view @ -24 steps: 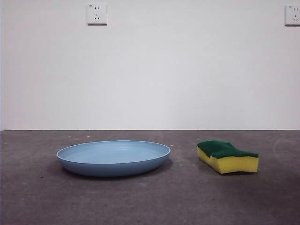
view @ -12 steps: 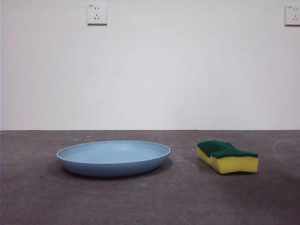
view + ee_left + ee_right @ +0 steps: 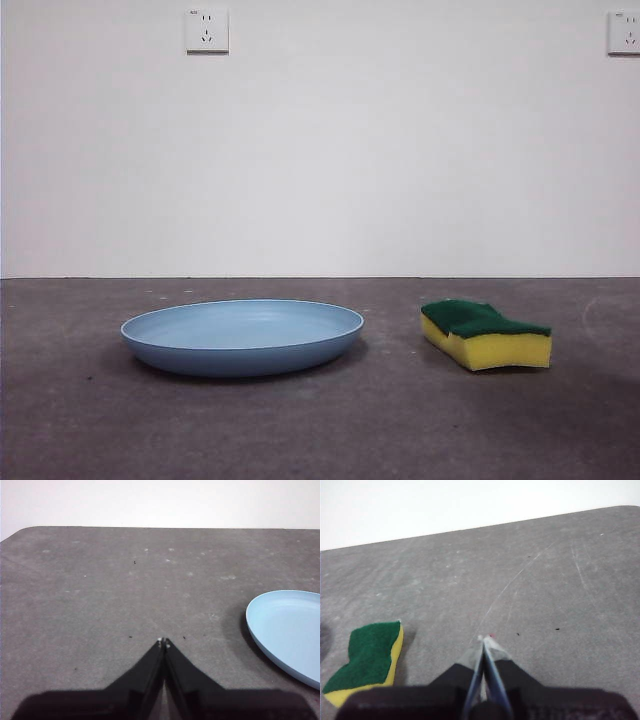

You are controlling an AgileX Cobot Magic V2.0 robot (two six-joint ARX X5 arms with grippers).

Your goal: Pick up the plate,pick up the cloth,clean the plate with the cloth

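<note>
Gray table [image 3: 300,430] bears one plate [image 3: 242,337], one cloth [image 3: 486,335]; left hand [image 3: 163,641] and right hand [image 3: 484,638] clenched, empty.

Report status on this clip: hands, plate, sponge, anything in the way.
Left hand shut, empty, beside plate. Right hand shut, empty, near sponge. Plate and sponge both flat on table, apart, untouched. Nothing between them.

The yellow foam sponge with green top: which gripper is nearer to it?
Right. The right gripper hangs beside the sponge; the left gripper is by the light-blue round plate.
</note>
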